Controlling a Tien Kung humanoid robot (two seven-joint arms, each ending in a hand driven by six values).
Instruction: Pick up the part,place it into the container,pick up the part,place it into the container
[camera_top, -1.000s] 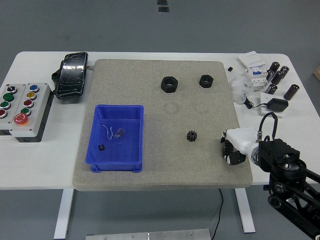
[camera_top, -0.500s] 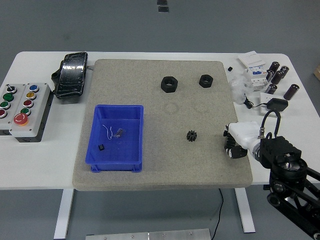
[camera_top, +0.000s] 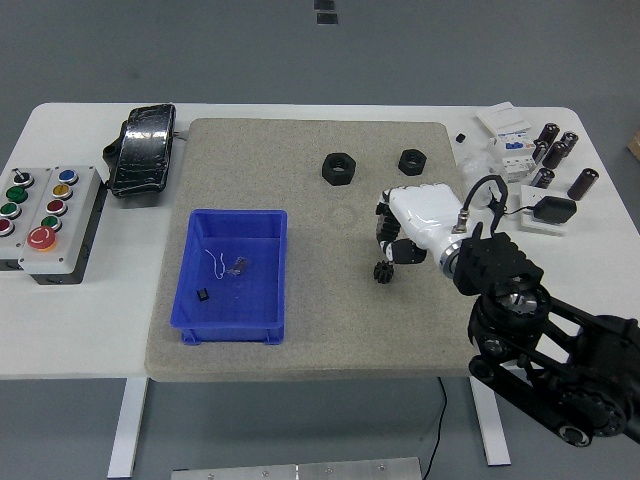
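Observation:
A small black gear (camera_top: 382, 273) lies on the grey mat (camera_top: 310, 330), right of the blue container (camera_top: 232, 275). Two black hex nuts lie further back, a larger one (camera_top: 339, 168) and a smaller one (camera_top: 412, 161). My right hand (camera_top: 397, 238), white-backed with black fingers, hovers just above and behind the gear with its fingers curled around a small black part, holding it. The blue container holds a small black piece (camera_top: 203, 295) and a bit of wire (camera_top: 228, 263). My left arm is out of view.
A button box (camera_top: 45, 216) and a black wrapped device (camera_top: 145, 150) sit at the left of the white table. Cylinders (camera_top: 556, 150), a white breaker (camera_top: 510, 140) and a black adapter (camera_top: 552, 211) crowd the back right corner.
My right hand has swung left and up from the mat's right edge to just above the gear. The other parts have not moved.

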